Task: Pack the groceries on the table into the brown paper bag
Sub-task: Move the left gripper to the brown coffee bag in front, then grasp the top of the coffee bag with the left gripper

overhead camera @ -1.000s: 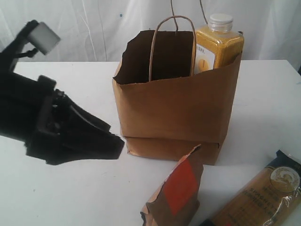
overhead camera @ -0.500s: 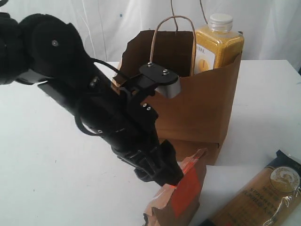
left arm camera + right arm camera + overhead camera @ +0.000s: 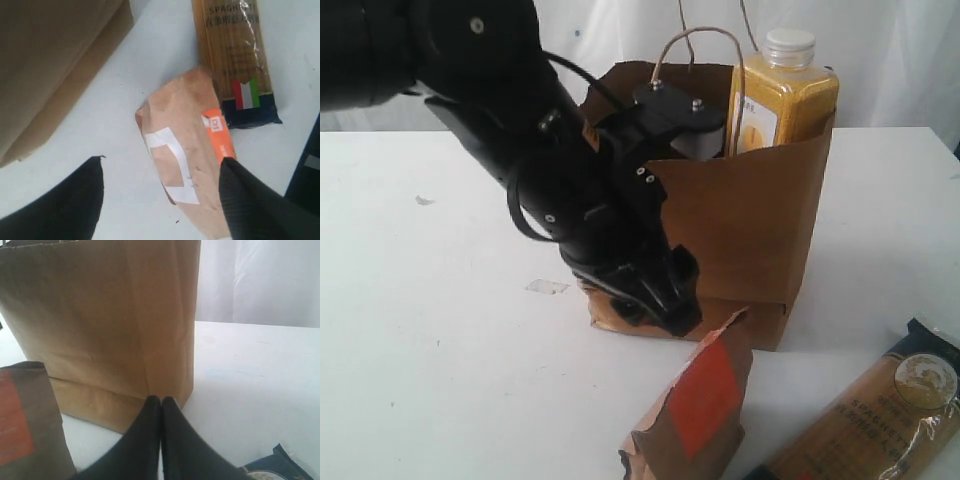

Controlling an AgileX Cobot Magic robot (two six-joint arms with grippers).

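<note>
Brown kraft paper, creased, with a ragged top rim and twisted loop handles: that is the bag (image 3: 750, 220), upright on the white table (image 3: 420, 350). Just in front of it stands the small brown pouch (image 3: 695, 410) with an orange-red label and, from the left wrist, white tape strips on it. Also in front of the bag, off its right corner, lies the spaghetti packet (image 3: 880, 420). A yellow white-capped bottle (image 3: 785, 95) shows above the bag's rim. My left gripper (image 3: 162, 161) hangs over the pouch, jaws wide apart, gripping nothing. My right gripper (image 3: 161, 402) is pressed closed and empty, low in front of the bag.
</note>
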